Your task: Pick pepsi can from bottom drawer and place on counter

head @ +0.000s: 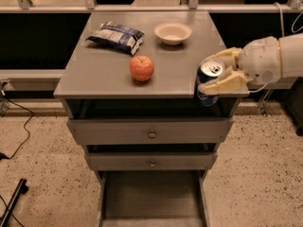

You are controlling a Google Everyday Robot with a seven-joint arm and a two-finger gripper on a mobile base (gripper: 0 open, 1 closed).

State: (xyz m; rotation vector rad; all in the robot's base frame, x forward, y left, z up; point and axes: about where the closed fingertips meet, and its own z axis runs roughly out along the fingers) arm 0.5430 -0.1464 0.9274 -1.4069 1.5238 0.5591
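My gripper [215, 72] comes in from the right and is shut on the pepsi can [209, 82], a dark blue can with a silver top. It holds the can upright at the front right corner of the counter [99, 72], with the can's base still below the counter's front edge. The bottom drawer [151, 197] is pulled open below, and its dark floor shows nothing in it.
On the counter are a red apple [142, 68] near the middle front, a blue-white snack bag [115, 36] at the back left and a small white bowl [173, 32] at the back. Two shallower knobbed drawers [151, 132] are shut. A black cable [19, 126] lies on the floor at left.
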